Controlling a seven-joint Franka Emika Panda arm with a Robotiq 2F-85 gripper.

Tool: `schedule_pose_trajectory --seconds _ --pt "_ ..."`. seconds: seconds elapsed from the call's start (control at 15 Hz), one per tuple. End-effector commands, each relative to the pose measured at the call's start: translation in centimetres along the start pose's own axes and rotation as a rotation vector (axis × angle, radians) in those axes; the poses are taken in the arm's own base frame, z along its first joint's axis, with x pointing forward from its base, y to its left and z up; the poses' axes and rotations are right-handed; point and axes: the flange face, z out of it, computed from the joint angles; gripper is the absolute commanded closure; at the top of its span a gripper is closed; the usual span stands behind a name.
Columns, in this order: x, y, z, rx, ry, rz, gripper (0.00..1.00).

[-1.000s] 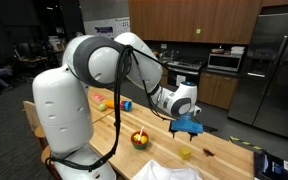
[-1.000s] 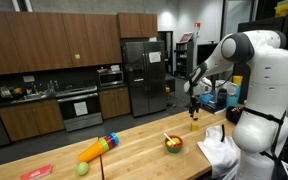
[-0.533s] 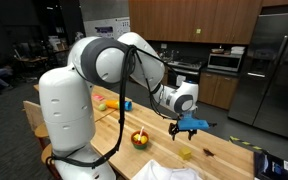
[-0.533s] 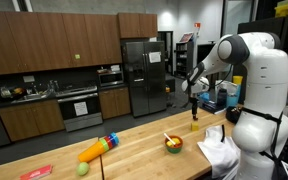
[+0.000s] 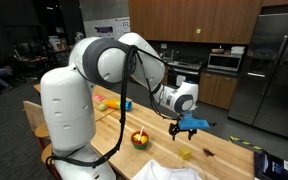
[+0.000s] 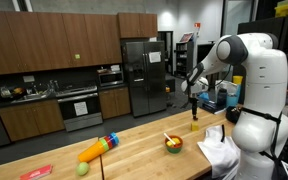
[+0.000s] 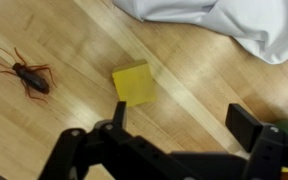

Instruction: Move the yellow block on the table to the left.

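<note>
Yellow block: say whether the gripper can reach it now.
Probably yes: the gripper hangs open above the yellow block, nothing between; the white cloth and toy insect lie apart from it.

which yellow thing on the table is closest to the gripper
The small pale yellow block, on the table right under the open gripper. The bowl with yellow contents sits farther off, and the long yellow-orange toy lies much farther along.

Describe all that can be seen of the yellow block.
The yellow block is small, pale yellow, with a square top face and a plain matte surface. It lies flat on the light wooden table, turned askew to the plank lines. Only the table touches it: the open gripper hangs above it, and a brown insect figure and a white cloth lie apart from it.
</note>
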Motion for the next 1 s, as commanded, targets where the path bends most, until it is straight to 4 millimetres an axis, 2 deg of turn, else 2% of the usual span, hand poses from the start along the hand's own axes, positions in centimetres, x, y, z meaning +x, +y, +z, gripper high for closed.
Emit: schedule_pose_trajectory --seconds 0.0,0.13,0.6,0.93 --pt "0.1 0.0 0.2 -0.001 -0.014 -0.024 0.0" --pt "0.2 1.1 1.2 -0.074 -0.057 -0.049 0.0" --pt "0.3 4.1 4.9 -0.11 -0.019 -0.039 0.0" --pt "1.9 5.4 7.8 -0.141 0.039 -0.056 0.0"
